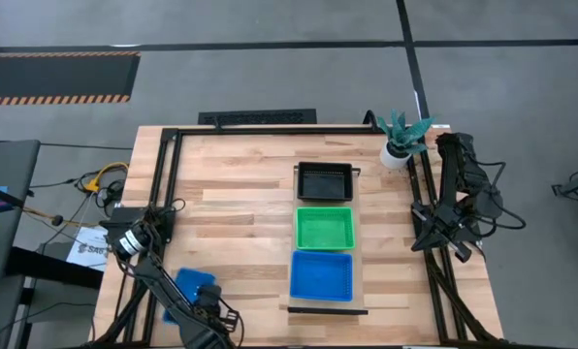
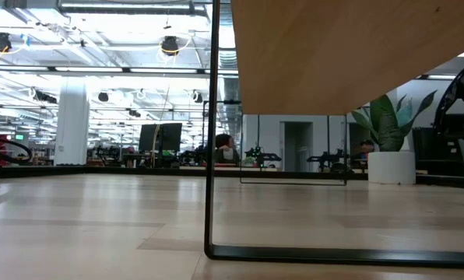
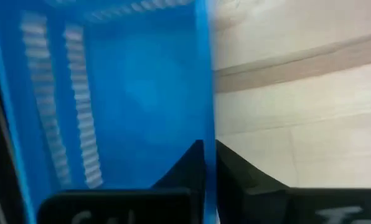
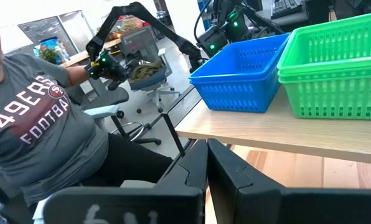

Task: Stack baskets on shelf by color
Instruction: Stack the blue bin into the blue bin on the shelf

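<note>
High view: the left gripper (image 1: 204, 308), at the table's seven o'clock corner, is clenched on a blue basket (image 1: 194, 285) lying at its eleven o'clock.

Left wrist view: its fingers (image 3: 192, 165) pinch that basket's rim.

Right wrist view: the right gripper (image 4: 207, 163) is clenched, empty.

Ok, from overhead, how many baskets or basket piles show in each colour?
black pile: 1
green pile: 1
Blue: 2, the blue pile on the shelf and the loose blue basket in the left pincer
Total: 4; nested baskets can't be counted from above.
</note>
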`<action>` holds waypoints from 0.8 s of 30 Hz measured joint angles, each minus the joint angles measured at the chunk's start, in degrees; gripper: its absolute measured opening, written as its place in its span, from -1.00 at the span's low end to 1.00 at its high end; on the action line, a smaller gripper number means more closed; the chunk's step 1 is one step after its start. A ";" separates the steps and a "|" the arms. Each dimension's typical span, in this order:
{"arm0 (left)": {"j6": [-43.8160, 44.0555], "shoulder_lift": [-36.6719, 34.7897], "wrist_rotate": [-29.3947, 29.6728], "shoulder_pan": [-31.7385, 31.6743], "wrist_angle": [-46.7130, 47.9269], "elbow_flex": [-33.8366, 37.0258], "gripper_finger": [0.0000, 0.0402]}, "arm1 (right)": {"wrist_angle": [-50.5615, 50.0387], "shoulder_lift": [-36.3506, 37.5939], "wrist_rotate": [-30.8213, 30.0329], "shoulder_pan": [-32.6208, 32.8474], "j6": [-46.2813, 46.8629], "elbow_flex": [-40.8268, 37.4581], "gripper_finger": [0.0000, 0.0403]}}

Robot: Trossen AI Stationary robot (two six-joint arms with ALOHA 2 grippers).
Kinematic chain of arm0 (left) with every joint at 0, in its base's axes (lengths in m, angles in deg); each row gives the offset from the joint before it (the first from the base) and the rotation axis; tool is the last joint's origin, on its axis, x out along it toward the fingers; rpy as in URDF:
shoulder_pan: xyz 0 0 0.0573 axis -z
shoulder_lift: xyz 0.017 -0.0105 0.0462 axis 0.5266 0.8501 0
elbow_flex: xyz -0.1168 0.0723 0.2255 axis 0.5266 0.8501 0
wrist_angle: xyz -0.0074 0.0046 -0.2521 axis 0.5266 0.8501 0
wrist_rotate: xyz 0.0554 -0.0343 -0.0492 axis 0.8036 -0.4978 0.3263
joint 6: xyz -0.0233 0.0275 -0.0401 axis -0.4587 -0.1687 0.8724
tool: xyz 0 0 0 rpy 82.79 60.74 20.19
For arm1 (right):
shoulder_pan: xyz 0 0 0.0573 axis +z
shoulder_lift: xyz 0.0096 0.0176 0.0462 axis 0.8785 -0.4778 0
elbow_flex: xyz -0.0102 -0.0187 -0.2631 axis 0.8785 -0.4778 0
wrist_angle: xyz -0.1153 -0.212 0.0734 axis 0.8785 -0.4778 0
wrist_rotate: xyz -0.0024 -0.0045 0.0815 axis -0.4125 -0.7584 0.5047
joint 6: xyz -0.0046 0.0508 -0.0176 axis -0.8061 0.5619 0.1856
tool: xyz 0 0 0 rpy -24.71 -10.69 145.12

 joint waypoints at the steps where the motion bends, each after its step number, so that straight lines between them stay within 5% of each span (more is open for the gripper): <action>1: -0.57 0.00 -0.36 0.00 0.13 0.00 -0.98 | 0.00 0.00 -0.02 0.00 0.00 0.00 -0.83; 5: -4.19 0.00 0.53 0.00 0.85 -1.18 -1.00 | 0.00 0.00 -0.17 0.00 0.00 0.00 -0.83; 9: -9.74 0.00 8.74 -0.25 2.62 -6.10 -1.00 | 0.00 0.00 -0.21 -0.02 0.02 0.00 -0.83; 15: -26.19 0.00 23.48 -2.39 7.77 -17.15 -1.00 | 0.00 0.02 -1.53 -0.01 0.02 0.00 -0.83; 24: -49.53 -1.05 32.80 -7.18 12.31 -31.80 -1.00 | -0.05 0.02 -1.63 -0.02 0.42 0.00 -0.83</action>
